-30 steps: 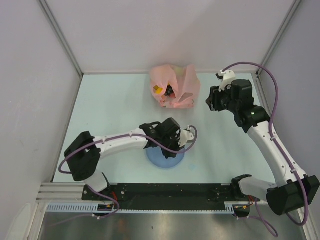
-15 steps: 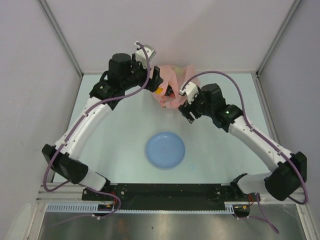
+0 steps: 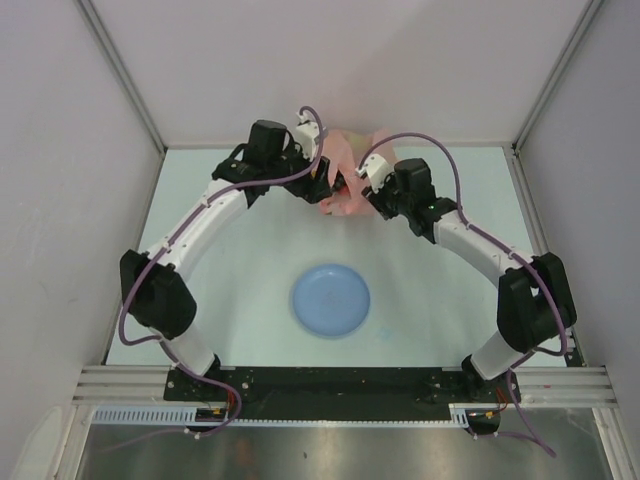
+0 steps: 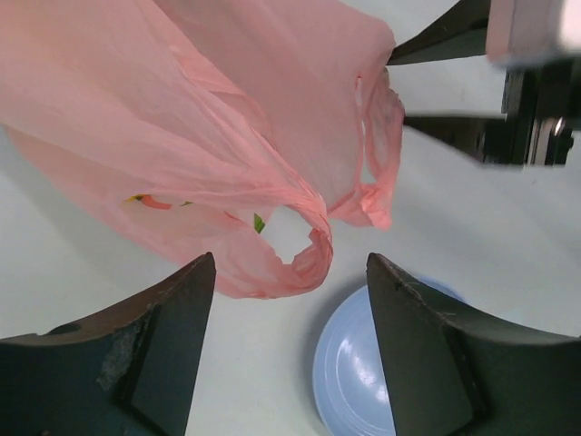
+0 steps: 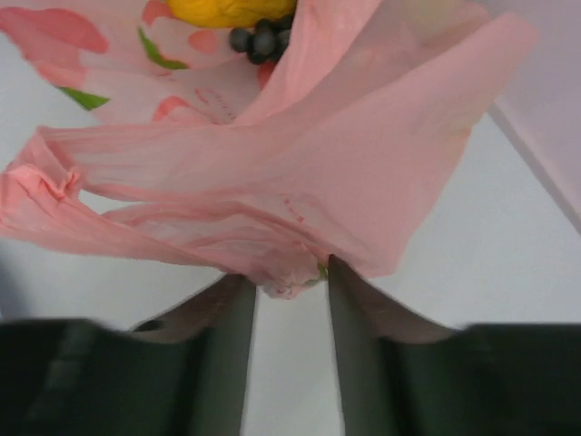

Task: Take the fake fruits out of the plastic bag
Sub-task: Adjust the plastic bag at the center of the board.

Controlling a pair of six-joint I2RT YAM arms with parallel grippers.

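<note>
Plastic bag (image 3: 347,185): is lying crumpled at the far middle of the table (image 3: 220,290), between the two grippers; pink, thin, translucent.
Fake fruits (image 5: 227,9): are sitting inside the bag. We are making out a yellow one and a dark grape bunch (image 5: 263,38) at the mouth, with red and green patches showing through the film.
Left gripper (image 4: 289,265): is hanging with jaws wide apart, a handle loop of the bag in the gap, gripping nothing.
Right gripper (image 5: 289,277): is straddling a bunched fold, jaws part-way apart. We are not able to tell whether the fold is pinched.
Plate (image 3: 330,300): is sitting nearer the arm bases, well apart from the bag.
Risk, slip: we are judging the film slick and thin, so a shallow pinch may be pulling free once lifted.
Risk, spill: tipping the bag with the mouth unheld may be sending round fruits rolling off across the table.
Risk, clash: both wrists are crowding the same bag, so a careless reach may be knocking them together.
</note>
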